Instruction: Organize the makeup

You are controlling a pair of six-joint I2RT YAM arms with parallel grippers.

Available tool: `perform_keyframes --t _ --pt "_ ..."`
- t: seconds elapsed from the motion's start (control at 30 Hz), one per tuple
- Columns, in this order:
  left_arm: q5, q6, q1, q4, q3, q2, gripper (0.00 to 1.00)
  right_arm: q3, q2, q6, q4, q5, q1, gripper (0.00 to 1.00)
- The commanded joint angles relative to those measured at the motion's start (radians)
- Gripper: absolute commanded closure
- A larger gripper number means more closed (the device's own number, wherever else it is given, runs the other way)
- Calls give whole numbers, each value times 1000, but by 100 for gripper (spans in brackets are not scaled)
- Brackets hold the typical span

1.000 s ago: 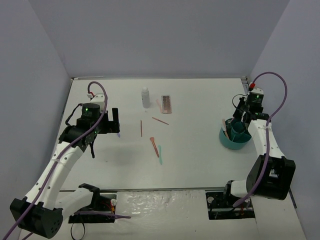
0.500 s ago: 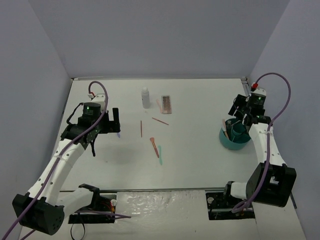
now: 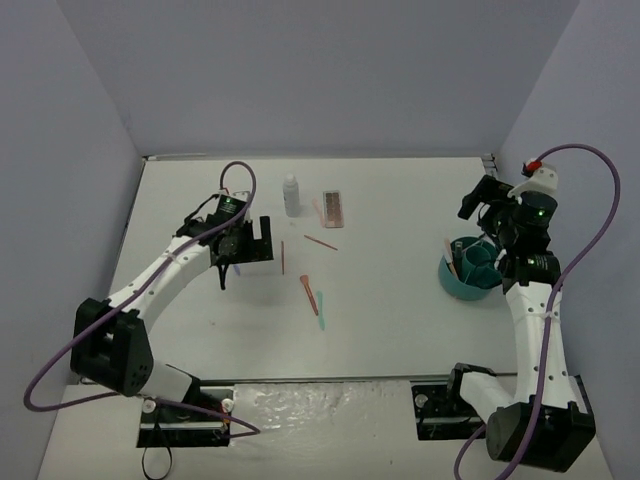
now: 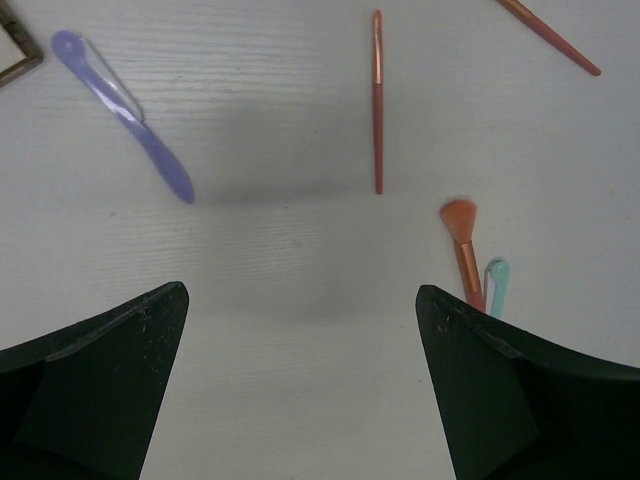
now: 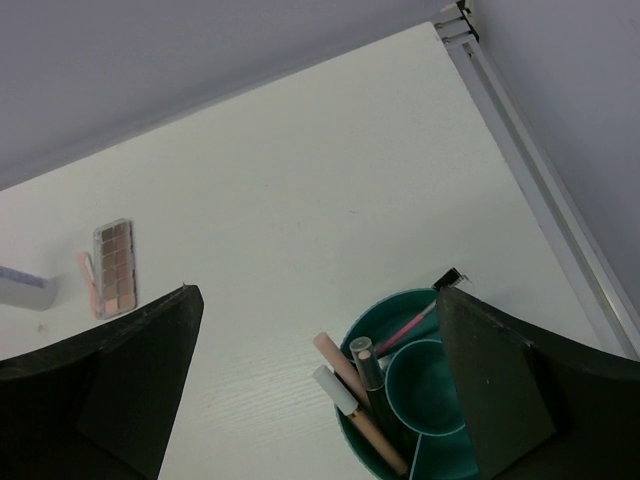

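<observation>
Soft, even light falls from above on the white table [image 3: 400,320], which looks bright and nearly washed out in the top view. Shadows are faint and blurred. In the left wrist view a grey smudge lies between the purple stick [image 4: 130,130] and the brown stick [image 4: 377,100]. In both wrist views the jaws show as dark, underexposed wedges with little detail. The top view renders thin items small and soft.

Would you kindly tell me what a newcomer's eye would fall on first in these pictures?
The round teal tub at the right of the table, sticks standing in it, below the open right claw. Then the loose sticks scattered mid-table, an orange brush and a purple spatula among them, under the open left claw.
</observation>
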Motion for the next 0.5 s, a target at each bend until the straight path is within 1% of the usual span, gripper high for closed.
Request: perform_keyframes --t 0.0,0.07,0.13,0.27,0.4,0.47 --pt "-73 -83 -62 79 109 88 3 -7 -33 16 92 -47 47 0" --pt "-111 -86 -91 83 151 176 5 -17 -43 -1 92 -27 71 0" --pt "-135 -90 -114 76 189 228 8 -28 -59 -15 92 7 92 0" --pt "-173 -96 -131 64 260 343 12 -41 -84 -28 92 56 121 0" --pt "-188 -99 -139 59 310 433 20 -60 -97 -32 96 67 143 0" --pt "-191 -106 -141 55 324 461 27 -66 -102 -37 96 75 149 0"
